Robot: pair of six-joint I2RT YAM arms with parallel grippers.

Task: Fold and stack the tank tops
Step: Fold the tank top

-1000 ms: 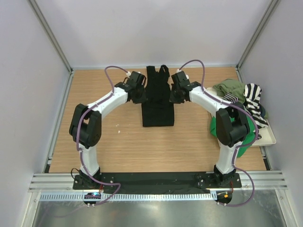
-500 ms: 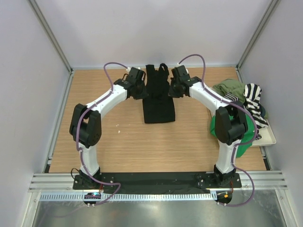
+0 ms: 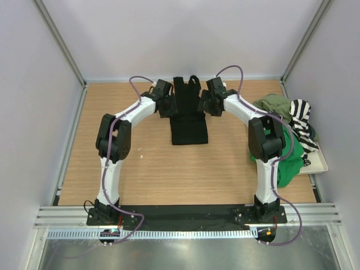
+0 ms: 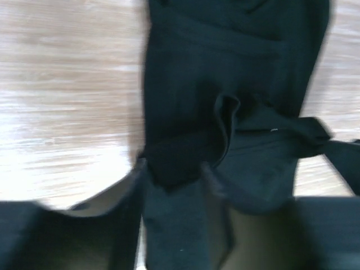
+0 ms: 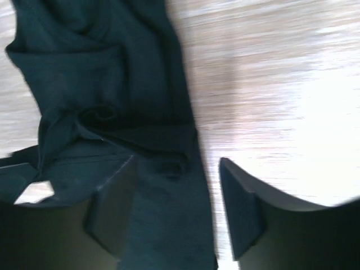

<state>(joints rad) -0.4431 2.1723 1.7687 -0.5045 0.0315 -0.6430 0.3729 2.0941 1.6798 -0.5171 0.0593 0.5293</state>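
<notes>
Left gripper (image 3: 168, 106) and right gripper (image 5: 177, 163) stand with jaws parted astride the side edges of the black tank top (image 3: 188, 126), lying flat at the table's (image 3: 112, 169) far middle; folding looks under way; next, probably a fresh pinch to double it over.

- The bench (image 3: 140, 180) is a light wood-grain top, walled on three sides.
- A black tank top (image 3: 189, 129) lies flat at the far middle, straps toward the back wall.
- A white tray (image 3: 322, 164) sits at the right edge.
- A heap sits there too: the green tank top (image 3: 288, 163) spills from the tray onto the wood, with the olive tank top (image 3: 275, 104) and striped tank top (image 3: 302, 115) behind it.
- A tiny white speck (image 3: 141, 157) lies left of centre.
</notes>
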